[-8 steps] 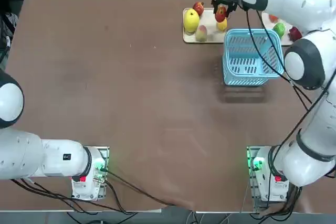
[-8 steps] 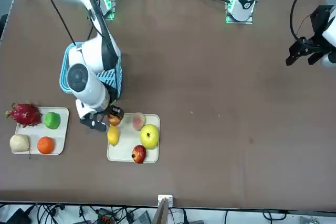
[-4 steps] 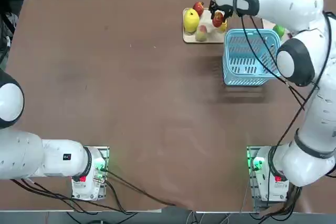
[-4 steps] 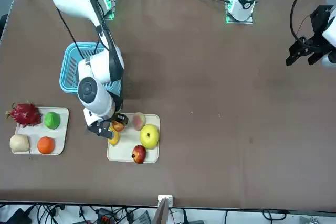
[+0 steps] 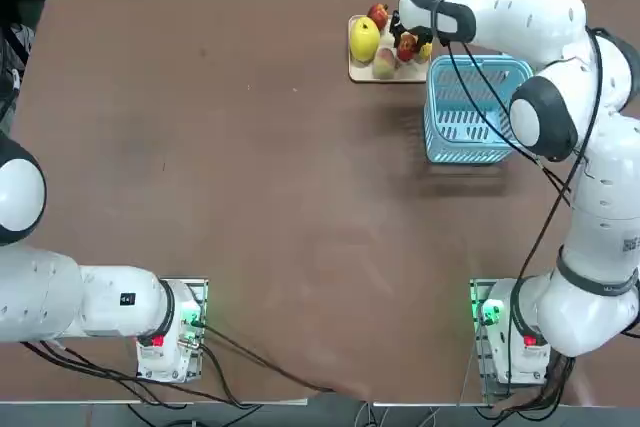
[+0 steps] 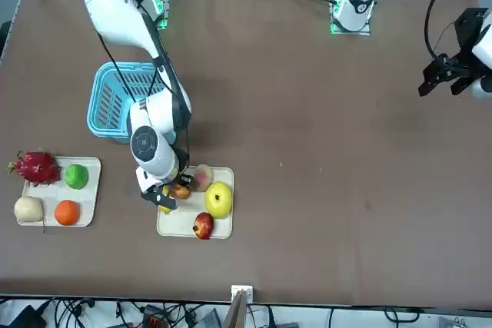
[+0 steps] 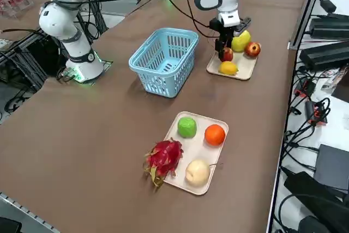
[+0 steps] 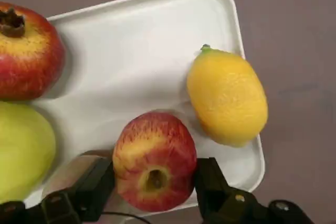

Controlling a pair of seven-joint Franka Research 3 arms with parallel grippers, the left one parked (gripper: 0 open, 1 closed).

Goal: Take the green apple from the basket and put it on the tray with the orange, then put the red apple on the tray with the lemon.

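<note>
My right gripper (image 8: 155, 176) is shut on the red apple (image 8: 154, 165), which sits low on the white tray (image 8: 157, 40) right beside the lemon (image 8: 227, 97). The top view shows the gripper (image 5: 407, 44) over that tray (image 5: 360, 71), just beyond the light blue basket (image 5: 470, 107). No fruit shows in the basket (image 7: 163, 61). The green apple (image 7: 187, 127) lies on the other tray (image 7: 210, 186) next to the orange (image 7: 215, 134).
The lemon's tray also carries a large yellow fruit (image 7: 241, 40), a dark red fruit (image 7: 252, 49) and a pink-green mottled fruit (image 6: 203, 177). A spiky pink fruit (image 7: 163, 158) and a pale cream fruit (image 7: 197, 172) share the orange's tray. Bare brown table lies to the robot's left.
My right gripper has carried the red apple from above the tray's edge by the basket further over the tray and down beside the lemon.
</note>
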